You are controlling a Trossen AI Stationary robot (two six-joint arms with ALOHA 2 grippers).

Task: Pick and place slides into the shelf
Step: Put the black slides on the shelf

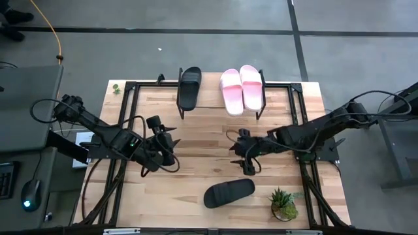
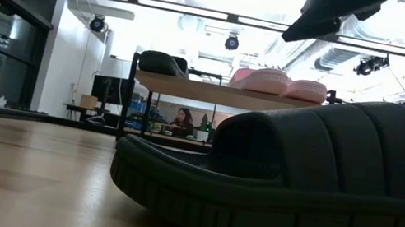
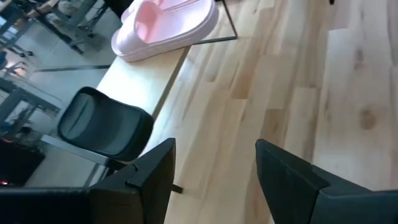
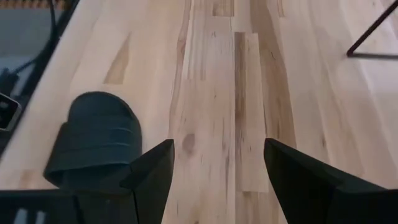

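Observation:
The shelf (image 1: 212,98) stands at the table's far edge. On its light top board rest one black slide (image 1: 189,88) and two pink slides (image 1: 240,89), soles down. The second black slide (image 1: 228,192) lies on the tabletop near the near edge and fills the foreground of the low view (image 2: 283,178). My left gripper (image 1: 175,149) hovers open over the table's left middle, and its wrist view shows the shelf's black slide (image 3: 106,124) and a pink slide (image 3: 165,28). My right gripper (image 1: 234,149) hovers open at centre, with the loose black slide (image 4: 93,140) beside it.
A small potted plant (image 1: 284,205) stands at the table's near right corner, close to the loose black slide. Black frame rails run along the table's left and right edges. Bare wood lies between the two grippers. A person (image 2: 183,118) sits in the room behind.

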